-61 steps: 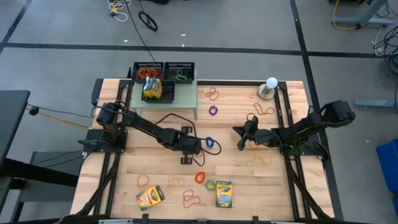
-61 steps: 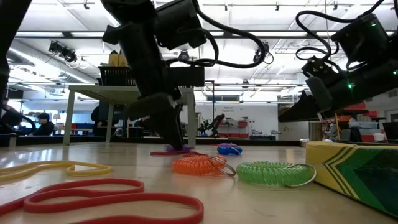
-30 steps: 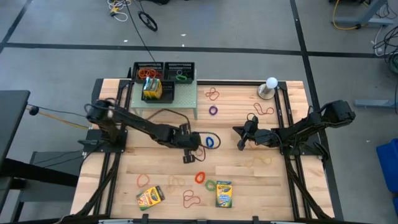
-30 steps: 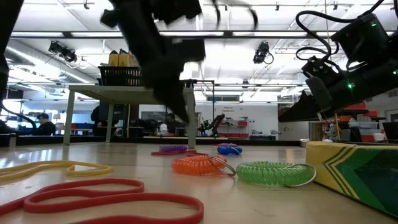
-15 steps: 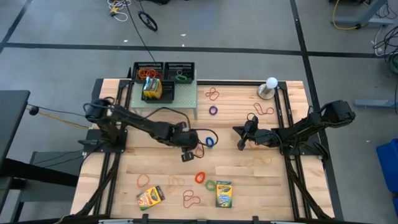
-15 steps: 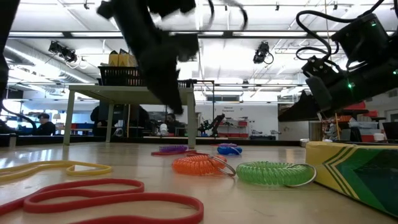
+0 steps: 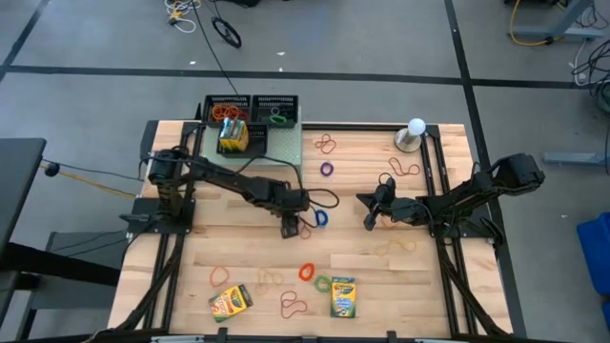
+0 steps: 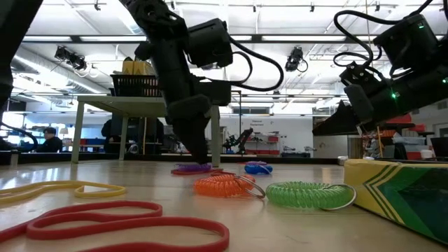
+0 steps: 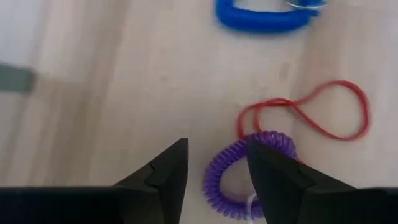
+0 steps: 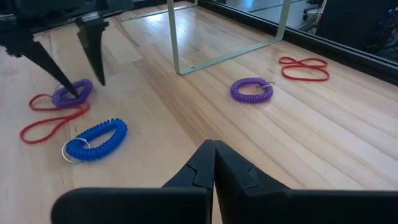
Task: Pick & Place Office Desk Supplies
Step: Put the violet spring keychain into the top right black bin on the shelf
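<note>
My left gripper (image 7: 290, 229) is open, pointing down at mid table over a purple coil loop (image 9: 245, 177) that lies flat on a red rubber band (image 9: 311, 115). One fingertip (image 10: 74, 93) stands at the coil, the other (image 10: 99, 79) outside it. A blue coil (image 10: 93, 140) lies close by. My right gripper (image 10: 211, 163) is shut and empty, waiting at the table's right (image 7: 372, 211). Three black mesh trays (image 7: 253, 109) and a crayon box (image 7: 235, 139) rest on the green shelf (image 7: 276, 151). My left gripper comes at the purple coil's rim (image 9: 217, 177) from above, one finger over or inside the loop and one outside it. I cannot tell whether the fingers touch it. The coil lies flat on the table.
Orange (image 8: 224, 185) and green (image 8: 308, 194) coils, two crayon boxes (image 7: 231, 301) (image 7: 343, 296) and loose red and yellow bands lie toward the near edge. Another purple coil (image 7: 327, 169), red bands and a white ball on a stand (image 7: 413, 133) lie toward the far right.
My left gripper, raised above the table a second ago, has come down onto the purple coil and gone slightly toward the far edge. The coils and bands lie where they were.
</note>
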Robot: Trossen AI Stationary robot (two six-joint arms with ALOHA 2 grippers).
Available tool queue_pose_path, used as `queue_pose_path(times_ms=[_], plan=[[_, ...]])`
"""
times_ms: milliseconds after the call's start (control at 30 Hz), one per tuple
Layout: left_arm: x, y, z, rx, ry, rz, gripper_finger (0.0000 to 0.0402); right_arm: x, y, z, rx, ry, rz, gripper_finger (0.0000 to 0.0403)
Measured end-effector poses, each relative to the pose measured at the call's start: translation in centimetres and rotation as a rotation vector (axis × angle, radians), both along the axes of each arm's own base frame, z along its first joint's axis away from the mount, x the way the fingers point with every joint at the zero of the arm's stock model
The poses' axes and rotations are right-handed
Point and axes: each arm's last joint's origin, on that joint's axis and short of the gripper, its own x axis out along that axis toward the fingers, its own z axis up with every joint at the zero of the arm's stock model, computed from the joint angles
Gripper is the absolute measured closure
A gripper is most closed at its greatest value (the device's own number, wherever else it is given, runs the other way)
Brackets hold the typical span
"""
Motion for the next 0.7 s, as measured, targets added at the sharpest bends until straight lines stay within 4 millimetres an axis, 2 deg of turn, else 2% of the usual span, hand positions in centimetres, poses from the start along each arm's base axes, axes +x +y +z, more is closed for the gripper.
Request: queue_pose_path(times_ms=[333, 700], plan=[[-0.26, -0.11, -0.13, 0.012, 0.043, -0.096, 0.0282, 0.00, -0.01, 0.00, 0.000, 0.000, -0.001, 0.0394], [-0.66, -0.11, -0.13, 0.026, 0.082, -0.131, 0.0376, 0.00, -0.01, 0.00, 0.001, 0.000, -0.001, 0.0394]])
